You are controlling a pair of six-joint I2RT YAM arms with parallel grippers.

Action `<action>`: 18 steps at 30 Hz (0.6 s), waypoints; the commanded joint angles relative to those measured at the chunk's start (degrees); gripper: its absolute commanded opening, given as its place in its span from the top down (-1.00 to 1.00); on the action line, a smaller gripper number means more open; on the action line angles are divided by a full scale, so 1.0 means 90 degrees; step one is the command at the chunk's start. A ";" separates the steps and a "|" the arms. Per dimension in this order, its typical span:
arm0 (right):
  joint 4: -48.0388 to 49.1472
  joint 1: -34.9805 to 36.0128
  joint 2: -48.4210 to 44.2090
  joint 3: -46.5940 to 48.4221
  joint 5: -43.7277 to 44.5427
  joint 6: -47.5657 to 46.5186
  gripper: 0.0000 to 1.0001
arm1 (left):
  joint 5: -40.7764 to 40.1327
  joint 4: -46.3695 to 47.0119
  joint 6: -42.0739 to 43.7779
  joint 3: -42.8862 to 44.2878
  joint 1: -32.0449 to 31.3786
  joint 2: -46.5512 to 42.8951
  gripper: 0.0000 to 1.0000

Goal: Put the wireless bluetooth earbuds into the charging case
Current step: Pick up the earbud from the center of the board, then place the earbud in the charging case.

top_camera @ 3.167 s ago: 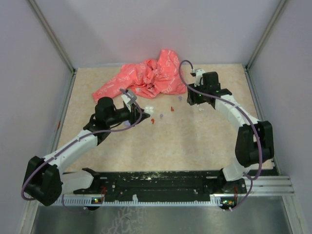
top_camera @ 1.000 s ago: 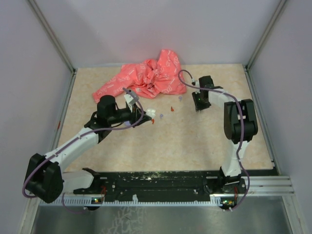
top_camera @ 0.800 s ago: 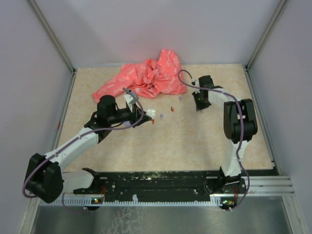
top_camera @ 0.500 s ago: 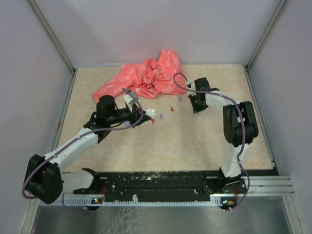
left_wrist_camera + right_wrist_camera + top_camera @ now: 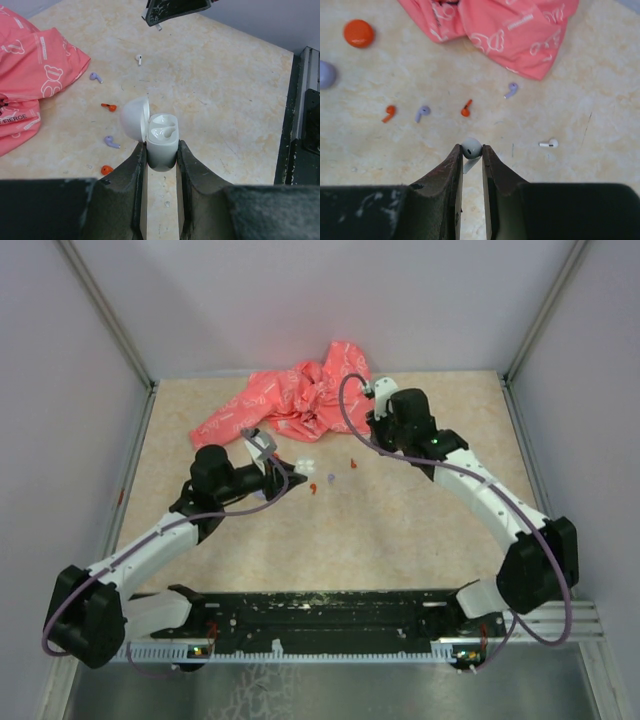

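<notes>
My left gripper is shut on an upright white charging case whose lid hangs open to the left; it also shows in the top view. My right gripper is shut on a white earbud, held above the table. A red-orange disc case lies closed just left of the table's middle. Two red earbuds lie loose on the table. They show between the grippers in the top view. The right gripper hangs right of the white case.
A crumpled pink printed cloth lies at the back. A lavender disc, two lavender earbuds and a second white earbud lie on the beige table. Metal frame posts and grey walls stand around the table.
The right arm has unfolded and its gripper has swung left and up, toward the cloth and the left gripper. The left gripper has stayed almost still with the white case.
</notes>
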 commanded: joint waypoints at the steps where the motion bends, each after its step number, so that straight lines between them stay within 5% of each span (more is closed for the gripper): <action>1: 0.0719 0.0536 -0.0804 -0.0207 0.0038 -0.0078 0.77 | -0.0098 0.0828 -0.0206 -0.0262 0.0024 -0.0266 0.99; 18: 0.2993 0.2739 -0.2126 -0.1049 -0.0486 -0.0478 0.78 | -0.0152 0.3693 0.0061 -0.1464 0.0038 -0.0654 1.00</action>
